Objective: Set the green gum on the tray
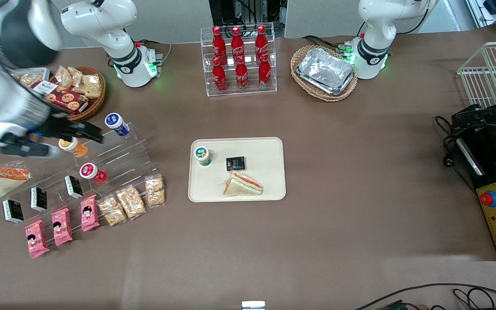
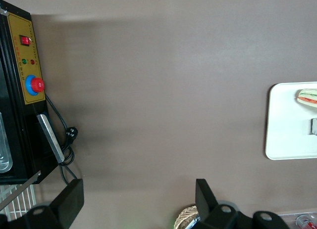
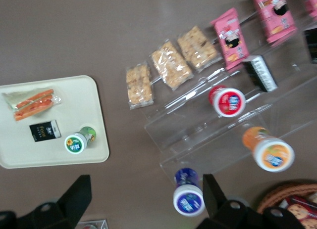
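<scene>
Green gum [image 1: 203, 155]: upright on tray, at the corner toward the working arm's end; white lid with green-and-yellow label up; also seen from the right wrist [image 3: 78, 141].
Tray [image 1: 269, 146]: cream-beige, rounded corners, low rim; mid-surface; carries three items.
Black packet [image 1: 235, 163]: flat on tray, just beside green gum, apart from it.
Sandwich [image 1: 243, 185]: wrapped triangle on tray, nearer the front camera than black packet.
End effector [image 1: 88, 133]: raised above clear stepped rack, fingers [image 3: 79, 194] spread apart, nothing between them; well apart from tray.
Clear stepped rack [image 1: 119, 155]: toward the working arm's end of the surface.
Blue-lidded bottle [image 1: 116, 123]: on rack's top step.
Orange bottle [image 1: 72, 146]: on rack, well below end effector.
Red bottle [image 1: 93, 173]: on lower step.
Pink packets [image 1: 61, 226]: three, on rack's front step, nearest front camera.
Surface [image 1: 360, 193]: brown, matte.
</scene>
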Motion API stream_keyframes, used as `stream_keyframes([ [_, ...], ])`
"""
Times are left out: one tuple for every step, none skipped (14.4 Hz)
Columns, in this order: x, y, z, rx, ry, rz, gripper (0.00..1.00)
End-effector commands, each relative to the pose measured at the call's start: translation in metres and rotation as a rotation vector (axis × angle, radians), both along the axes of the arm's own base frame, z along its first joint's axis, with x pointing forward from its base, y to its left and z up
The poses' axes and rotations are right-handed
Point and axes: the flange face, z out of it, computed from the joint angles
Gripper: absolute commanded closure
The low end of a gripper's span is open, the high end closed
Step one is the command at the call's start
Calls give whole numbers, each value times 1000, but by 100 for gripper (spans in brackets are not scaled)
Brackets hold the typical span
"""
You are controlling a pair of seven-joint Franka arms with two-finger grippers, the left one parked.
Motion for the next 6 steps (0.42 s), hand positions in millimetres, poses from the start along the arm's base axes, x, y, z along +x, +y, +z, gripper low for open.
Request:
stream_keyframes([
  [6, -39, 37, -14, -11, 6, 0],
  [7, -41, 47, -40, -27, 25, 0],
  [5, -44, 54, -71, -26, 36, 0],
  [6, -46, 57, -89, -18, 36, 0],
  [5, -46, 59, -95, -10, 37, 0],
  [5, -46, 59, -93, -10, 37, 0],
])
